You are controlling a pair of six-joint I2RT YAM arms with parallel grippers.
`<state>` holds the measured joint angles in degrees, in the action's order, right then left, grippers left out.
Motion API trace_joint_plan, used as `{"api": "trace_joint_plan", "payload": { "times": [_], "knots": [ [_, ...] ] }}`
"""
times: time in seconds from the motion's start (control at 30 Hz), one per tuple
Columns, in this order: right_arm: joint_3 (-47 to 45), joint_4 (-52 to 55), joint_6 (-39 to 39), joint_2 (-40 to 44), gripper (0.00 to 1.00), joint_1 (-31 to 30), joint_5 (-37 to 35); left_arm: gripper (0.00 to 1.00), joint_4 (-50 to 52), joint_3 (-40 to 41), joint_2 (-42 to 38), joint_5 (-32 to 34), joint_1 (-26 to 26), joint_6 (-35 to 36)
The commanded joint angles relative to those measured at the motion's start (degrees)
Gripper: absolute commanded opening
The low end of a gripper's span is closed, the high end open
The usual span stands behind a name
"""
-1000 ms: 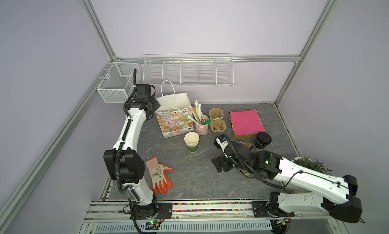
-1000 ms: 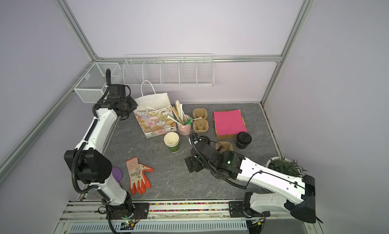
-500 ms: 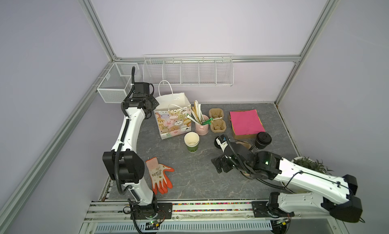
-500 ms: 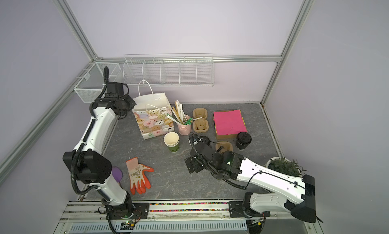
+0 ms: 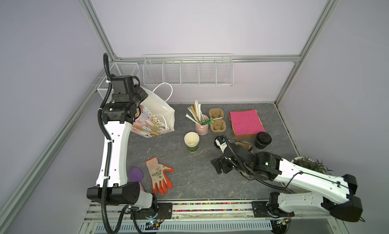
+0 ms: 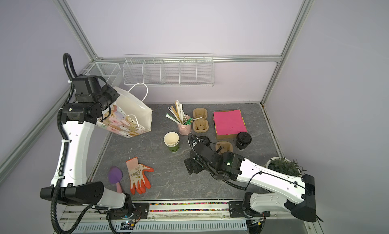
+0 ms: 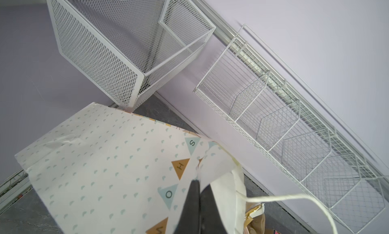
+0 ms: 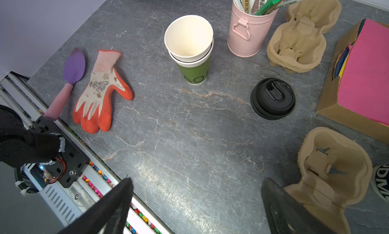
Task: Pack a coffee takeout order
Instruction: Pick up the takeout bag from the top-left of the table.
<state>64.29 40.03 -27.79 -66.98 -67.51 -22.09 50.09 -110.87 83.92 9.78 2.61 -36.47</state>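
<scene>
Gift bag (image 5: 156, 117) is hanging tilted at the far left, lifted off the table (image 5: 189, 180). The left gripper (image 7: 197, 181) is pinching its top rim, jaws closed flat on the paper.

From where I am standing, the packing is only just getting going. The loose cup carrier (image 8: 332, 169) is lying empty on the table, just beside one finger of the right gripper (image 8: 197, 180), which is hovering low with its jaws spread wide and holding nothing. The pink paper sheet (image 5: 245, 121) is sitting on its stack in the cardboard box (image 5: 244, 136) at the far right. The green paper cups (image 5: 191, 142) are standing nested and lidless in the middle, a black lid (image 8: 272, 98) is lying alone near them, and only the black cup (image 5: 262, 141) is wearing a lid.

Something brown is showing past the bag's rim in the left wrist view, but I cannot tell what. Judging by this, cups, carrier and paper are all waiting to go in.
</scene>
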Motion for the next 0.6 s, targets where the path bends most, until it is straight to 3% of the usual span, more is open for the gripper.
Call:
{"api": "trace_joint_plan", "payload": {
  "times": [0.0, 0.23, 0.43, 0.57],
  "knots": [
    [0.39, 1.07, -0.97, 1.16, 0.97, -0.61, -2.01, 0.0, 2.09, -3.31, -2.04, -0.66, -0.33, -1.14],
    [1.72, 3.18, -0.93, 4.41, 0.98, -0.76, -4.48, 0.0, 5.2, -10.7, -5.79, -6.98, 0.87, -1.36],
    [4.89, 6.73, -0.69, 9.72, 0.98, -0.75, -7.96, 0.0, 10.45, -19.65, -5.83, -5.35, 12.08, 2.1],
    [7.22, 9.47, -1.13, 14.45, 0.98, -0.66, -12.21, 0.0, 11.24, -20.58, -6.03, -4.64, 19.53, 3.17]
  ]
}}
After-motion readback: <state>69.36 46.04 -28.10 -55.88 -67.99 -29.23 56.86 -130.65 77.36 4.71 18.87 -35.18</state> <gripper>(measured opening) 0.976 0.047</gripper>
